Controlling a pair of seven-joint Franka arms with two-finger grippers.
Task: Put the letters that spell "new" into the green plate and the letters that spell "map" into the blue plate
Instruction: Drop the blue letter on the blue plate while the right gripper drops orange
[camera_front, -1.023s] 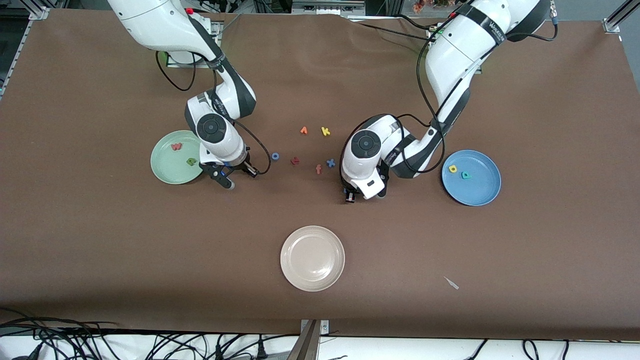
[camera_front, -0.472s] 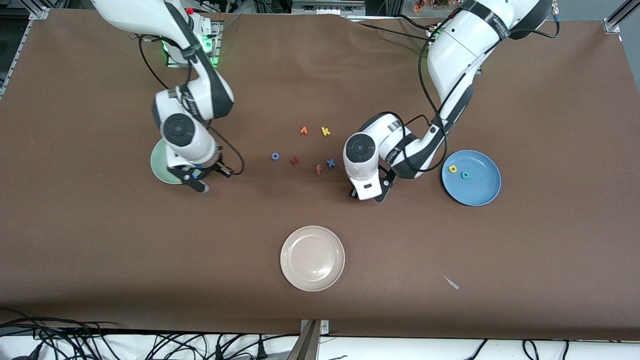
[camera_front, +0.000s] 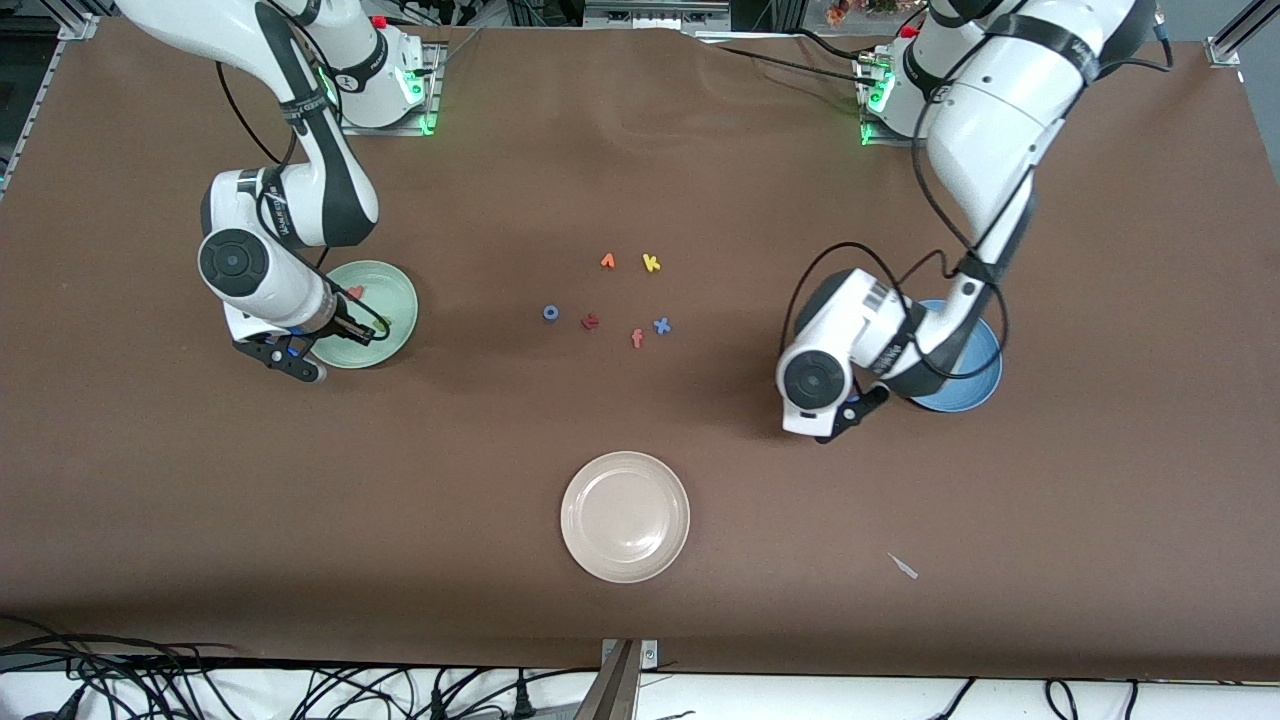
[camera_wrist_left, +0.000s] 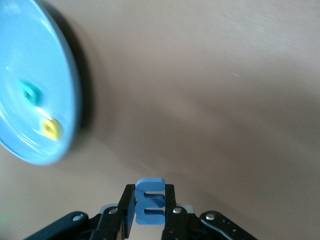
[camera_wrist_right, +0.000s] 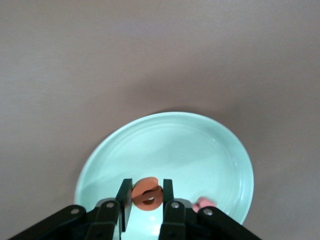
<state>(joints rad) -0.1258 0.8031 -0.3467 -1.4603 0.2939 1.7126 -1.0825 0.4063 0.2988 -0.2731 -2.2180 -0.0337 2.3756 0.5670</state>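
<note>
- Over the round pale mint-green plate (camera_wrist_right: 200, 145), the right gripper (camera_wrist_right: 145, 200) has its jaws closed tight on the small orange foam "e" (camera_wrist_right: 146, 192), which is held by its sides between them above the plate's bowl.
- Beside that plate's rim in the right wrist view, a pinkish-red foam letter (camera_wrist_right: 204, 202) lies in the plate; only part of it shows past the jaws, and in the front view the same letter (camera_front: 354, 292) peeks out next to the right arm's wrist.
- Toward the left arm's end of the counter (camera_front: 640, 150), the left gripper (camera_wrist_left: 150, 210) hangs over bare brown cloth just beside the round medium-blue plate (camera_wrist_left: 60, 85), jaws clamped narrowly on the blue foam "m" (camera_wrist_left: 150, 200), held by its sides.
- Inside the blue plate lie the teal foam "p" (camera_wrist_left: 29, 93) and the yellow rounded foam "a" (camera_wrist_left: 50, 128), close together but apart.
- From the front camera, the left arm covers much of the blue plate (camera_front: 975, 385) and the right arm covers part of the green plate (camera_front: 395, 300); the green "n" can be partly made out.
- Between the two plates sit loose letters, and a beige plate (camera_front: 625, 517) lies nearer to the front camera.
</note>
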